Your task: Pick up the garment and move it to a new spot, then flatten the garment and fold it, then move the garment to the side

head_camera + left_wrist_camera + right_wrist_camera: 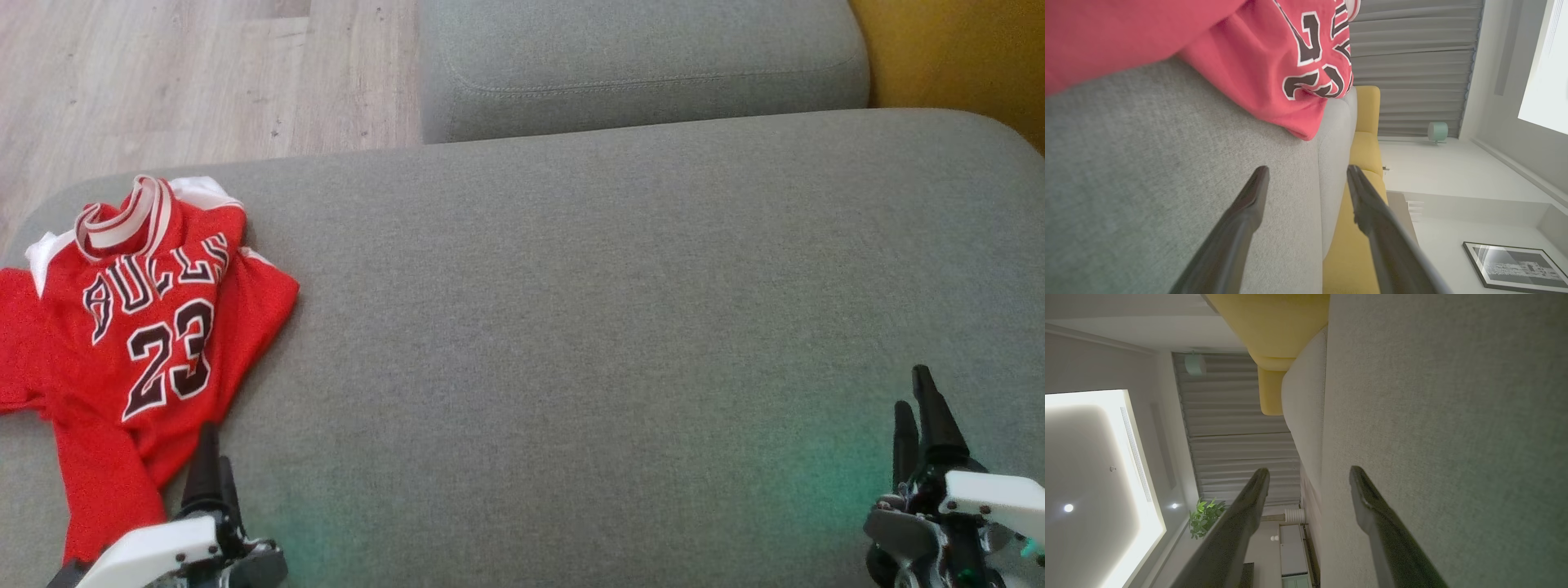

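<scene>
The garment (139, 327) is a red basketball jersey with "BULLS 23" in black and white, lying crumpled near the left end of the grey sofa seat (571, 327). My left gripper (208, 457) hovers at the jersey's near edge, open, nothing between its fingers. The left wrist view looks past those open fingers (1249, 212) at the jersey (1274, 61) a short way ahead. My right gripper (918, 408) stands open at the lower right, far from the jersey, over bare cushion. In the right wrist view its fingers (1372, 514) are spread with nothing held.
A second grey cushion (637, 65) sits behind the seat. Wooden floor (163, 73) lies beyond the sofa's far left edge, and a yellow cushion (963, 57) is at the back right.
</scene>
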### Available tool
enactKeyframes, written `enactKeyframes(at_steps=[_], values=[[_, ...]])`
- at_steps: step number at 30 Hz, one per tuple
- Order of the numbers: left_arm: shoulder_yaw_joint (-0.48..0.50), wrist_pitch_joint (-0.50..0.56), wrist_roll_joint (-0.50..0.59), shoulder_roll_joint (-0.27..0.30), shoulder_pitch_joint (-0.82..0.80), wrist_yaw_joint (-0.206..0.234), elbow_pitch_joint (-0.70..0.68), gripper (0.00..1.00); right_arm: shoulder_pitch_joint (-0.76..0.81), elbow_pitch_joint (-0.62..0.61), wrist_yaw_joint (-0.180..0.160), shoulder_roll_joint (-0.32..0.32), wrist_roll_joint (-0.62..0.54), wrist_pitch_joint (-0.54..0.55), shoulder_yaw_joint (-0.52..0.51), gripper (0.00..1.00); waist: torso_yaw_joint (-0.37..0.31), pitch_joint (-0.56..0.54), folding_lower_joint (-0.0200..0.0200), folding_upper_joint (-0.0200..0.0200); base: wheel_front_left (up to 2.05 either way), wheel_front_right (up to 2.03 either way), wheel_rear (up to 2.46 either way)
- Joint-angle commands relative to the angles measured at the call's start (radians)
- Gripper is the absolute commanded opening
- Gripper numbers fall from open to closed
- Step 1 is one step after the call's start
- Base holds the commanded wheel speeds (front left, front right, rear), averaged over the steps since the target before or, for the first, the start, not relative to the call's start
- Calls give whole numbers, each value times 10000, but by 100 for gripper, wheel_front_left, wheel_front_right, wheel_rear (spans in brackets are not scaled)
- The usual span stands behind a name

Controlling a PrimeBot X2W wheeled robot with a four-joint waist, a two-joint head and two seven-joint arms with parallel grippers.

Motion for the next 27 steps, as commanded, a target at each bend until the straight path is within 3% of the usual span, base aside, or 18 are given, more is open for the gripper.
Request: enactKeyframes(at_steps=[1,13,27], values=[[-75,-139,172,41,-392,32,-365,100,-341,-394,8,-29,-249,-112,48,100,-4,1,0,0,0,0,0],[-334,-496,1542,47,-378,222,-458,100,-301,-747,16,-54,-2261,-467,356,100,-32,16,0,0,0,0,0],[-693,-942,3959,112,-308,471,-454,100,-272,-959,26,-259,-4658,-910,1055,100,23,-28,0,0,0,0,0]])
